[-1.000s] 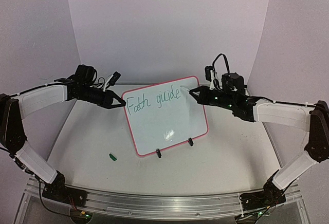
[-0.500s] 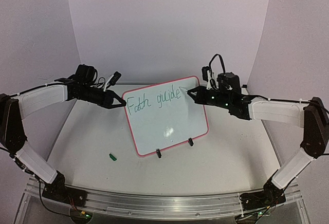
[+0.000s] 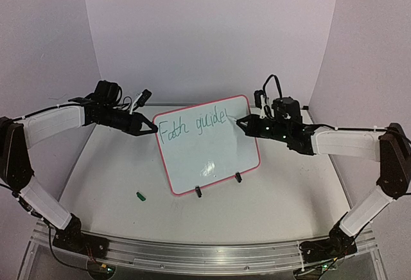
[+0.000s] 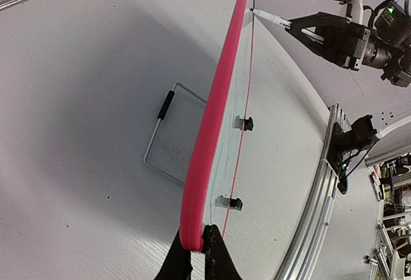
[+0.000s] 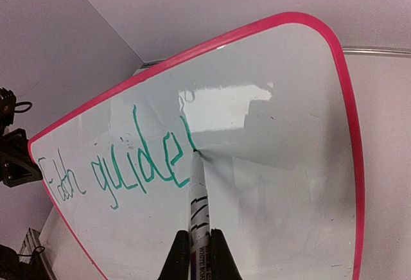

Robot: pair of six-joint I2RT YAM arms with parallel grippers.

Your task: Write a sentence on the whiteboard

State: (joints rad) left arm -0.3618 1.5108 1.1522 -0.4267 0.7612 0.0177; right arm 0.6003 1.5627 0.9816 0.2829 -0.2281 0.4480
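pink-rimmed white whiteboard (image 3: 215, 148) stands propped, left gripper (image 3: 153, 130) pinching its left edge; right gripper (image 3: 240, 123), clamped on a white marker (image 5: 198, 203), has added a stroke after "guide" near its top edge, green cursive sentence (image 3: 191, 126) unfinished.

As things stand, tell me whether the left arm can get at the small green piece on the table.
Probably not yet: the left gripper is shut on the whiteboard rim, steadying it. The green piece lies uncovered on that arm's side.
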